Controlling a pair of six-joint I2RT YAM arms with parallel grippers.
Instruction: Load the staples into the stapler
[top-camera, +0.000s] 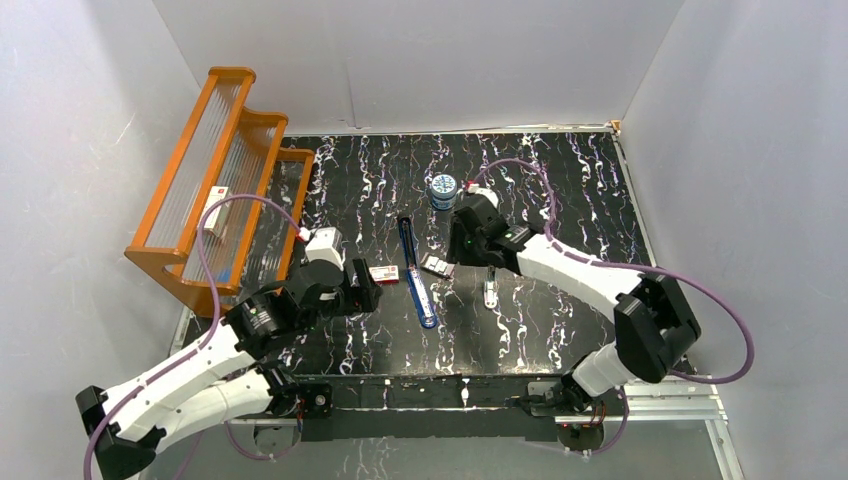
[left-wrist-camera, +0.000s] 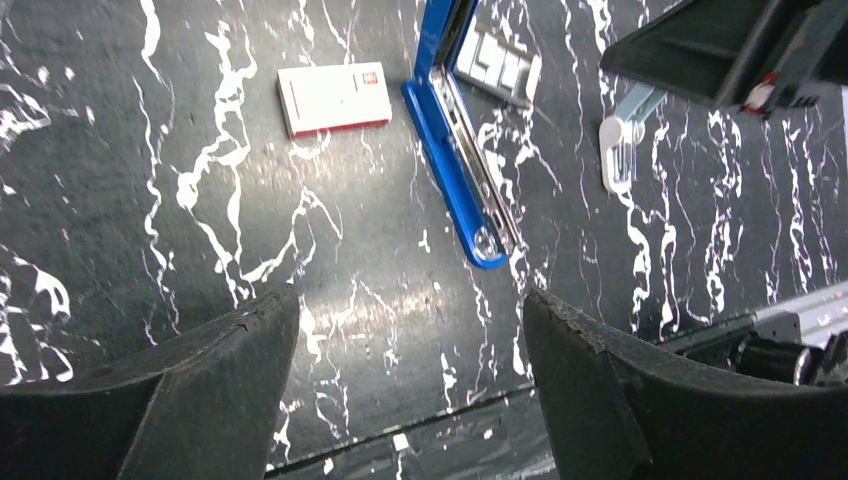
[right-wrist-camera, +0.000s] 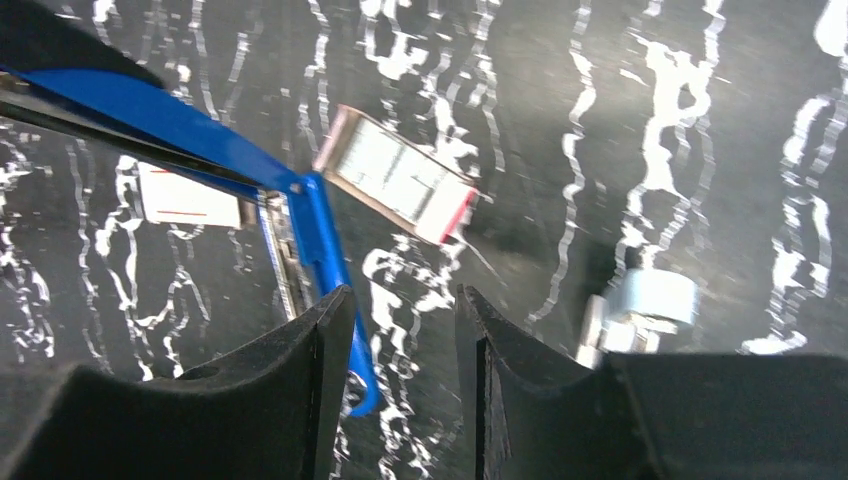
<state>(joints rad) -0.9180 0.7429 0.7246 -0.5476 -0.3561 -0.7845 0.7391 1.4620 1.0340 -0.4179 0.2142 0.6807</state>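
Black marbled table (top-camera: 560, 200), two arms reaching in from the near edge.

The stapler (top-camera: 415, 275) is laid near the middle of the table, swung open at its hinge. The black upper half points away from the arms and the blue half with the metal rail points toward them.

The staple box (top-camera: 384, 274) – red and white, flat – is seen just left of the stapler, not touching it. The staple tray (top-camera: 437, 265), pale and with a red end, is out of the box and lies just right of the stapler near the hinge; contact cannot be told.

The left gripper (left-wrist-camera: 410, 305) is spread wide with nothing between its fingers. It is placed left of the staple box, which lies ahead of the fingertips and apart from them.

The right gripper (right-wrist-camera: 405, 300) is parted only by a narrow gap, and nothing is held – bare table is seen through it. The stapler's rounded blue end shows at the inner edge of one finger; whether it is touched cannot be told.

A small white and light-blue tool (top-camera: 490, 290) lies right of the tray, and a round blue-and-white container (top-camera: 443, 190) sits beyond the stapler. An orange rack (top-camera: 190, 180) at the far left holds a white box (top-camera: 214, 212).
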